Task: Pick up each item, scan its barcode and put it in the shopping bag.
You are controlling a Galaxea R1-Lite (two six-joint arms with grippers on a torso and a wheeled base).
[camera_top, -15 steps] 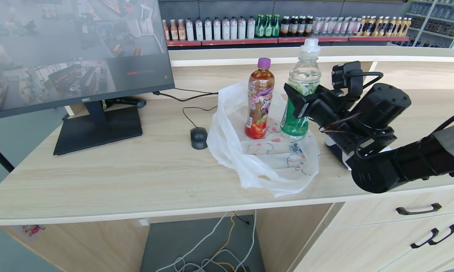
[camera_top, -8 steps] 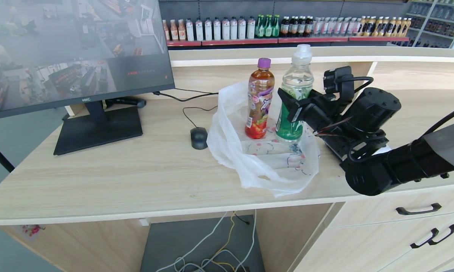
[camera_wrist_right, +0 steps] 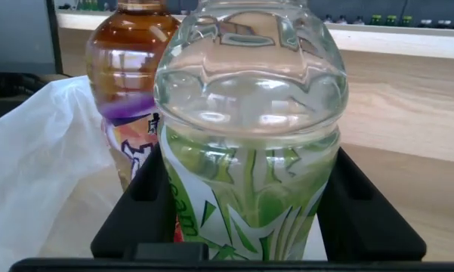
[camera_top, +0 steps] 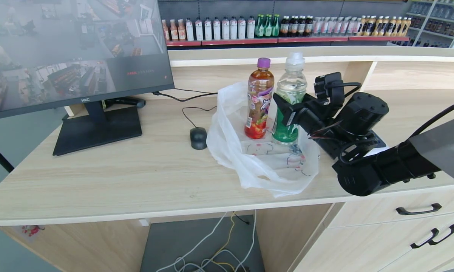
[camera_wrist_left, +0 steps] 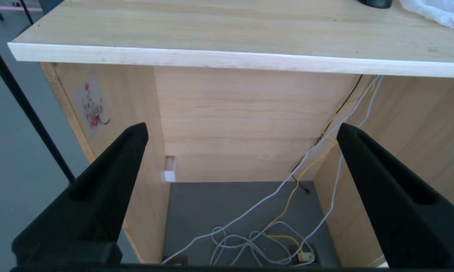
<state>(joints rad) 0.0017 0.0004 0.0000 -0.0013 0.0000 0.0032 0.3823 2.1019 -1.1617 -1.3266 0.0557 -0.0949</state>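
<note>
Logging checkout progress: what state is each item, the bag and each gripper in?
Green-label bottle: upright, capped, held at the bag.
Orange drink bottle: upright, capped, in the bag.
Shopping bag: open, slumped on the counter.
Right gripper: shut on the green-label bottle.
Left gripper: open, empty.

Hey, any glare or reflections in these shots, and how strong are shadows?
Head view: a pale sheen washes the monitor; shadows on the counter are faint. Right wrist view: bright highlights glint on the clear bottle in the right gripper. Left wrist view: the recess under the counter sits in shade.
</note>
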